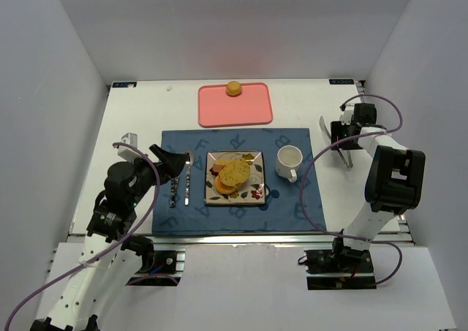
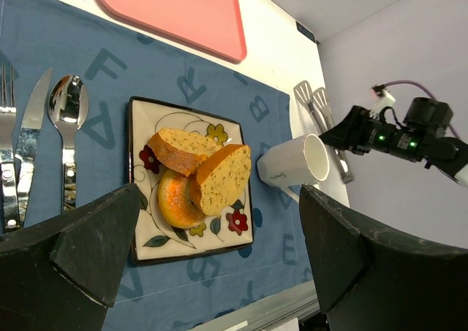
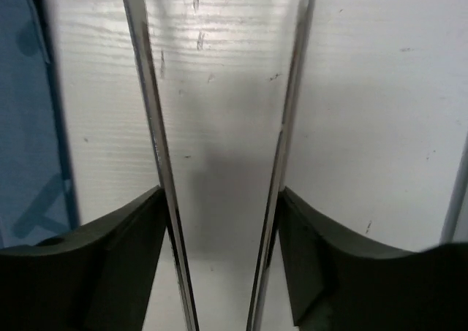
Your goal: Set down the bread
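Bread (image 2: 219, 176): piled on plate (image 2: 140, 130). Right gripper (image 3: 221, 193): clamped on tongs (image 3: 150, 126), right of plate. Left gripper (image 2: 218, 192): fingers apart, empty.

The left arm (image 1: 121, 192) rises from its base at the near edge and leans forward and inward, wrist tilted down. The left gripper (image 2: 219, 193) hangs above the table with its jaws spread wide and nothing between them. The right arm (image 1: 391, 177) stands tall, folds at the elbow and reaches forward. The right gripper (image 3: 221, 199) points down, its fingers (image 3: 110, 258) partly apart, each inner face against one arm of the tongs (image 3: 150, 126).
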Controlling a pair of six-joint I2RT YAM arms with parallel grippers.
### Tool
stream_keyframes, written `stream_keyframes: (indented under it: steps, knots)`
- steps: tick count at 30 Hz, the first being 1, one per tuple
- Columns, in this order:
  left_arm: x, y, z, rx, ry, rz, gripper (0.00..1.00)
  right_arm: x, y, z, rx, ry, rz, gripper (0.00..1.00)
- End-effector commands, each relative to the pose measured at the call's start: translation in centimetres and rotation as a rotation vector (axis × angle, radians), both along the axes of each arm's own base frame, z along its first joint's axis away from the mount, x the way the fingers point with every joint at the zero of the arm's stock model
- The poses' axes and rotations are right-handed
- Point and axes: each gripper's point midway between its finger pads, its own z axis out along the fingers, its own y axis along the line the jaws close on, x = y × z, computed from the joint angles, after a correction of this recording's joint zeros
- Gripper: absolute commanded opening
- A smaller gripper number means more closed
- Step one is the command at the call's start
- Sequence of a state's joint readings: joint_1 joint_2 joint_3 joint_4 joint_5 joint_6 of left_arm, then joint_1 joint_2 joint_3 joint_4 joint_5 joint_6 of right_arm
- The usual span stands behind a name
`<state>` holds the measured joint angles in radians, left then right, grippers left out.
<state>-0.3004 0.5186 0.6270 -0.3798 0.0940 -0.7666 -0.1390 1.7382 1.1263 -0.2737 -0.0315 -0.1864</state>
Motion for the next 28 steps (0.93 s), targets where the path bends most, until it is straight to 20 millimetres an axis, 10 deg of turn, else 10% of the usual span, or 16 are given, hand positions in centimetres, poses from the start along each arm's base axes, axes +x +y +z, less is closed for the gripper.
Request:
stream_keyframes:
  steps: [1,8,16,28]
  knots:
    - [0.2,-0.1,0.0,0.006,-0.016,-0.007,0.98,-0.6,-1.1,-2.1,-0.04,0.065,0.013,0.67]
    - [0.5,-0.1,0.1,0.009,-0.016,-0.006,0.98,-2.2,-1.8,-2.6,-0.017,0.12,0.033,0.8]
    - [0.7,-0.3,0.1,0.027,-0.005,-0.02,0.98,-1.1,-1.7,9.4,-0.081,-0.153,0.14,0.89]
    - [1.2,-1.9,0.8,0.047,-0.03,-0.116,0.98,-2.1,6.3,22.6,0.283,-0.446,0.294,0.89]
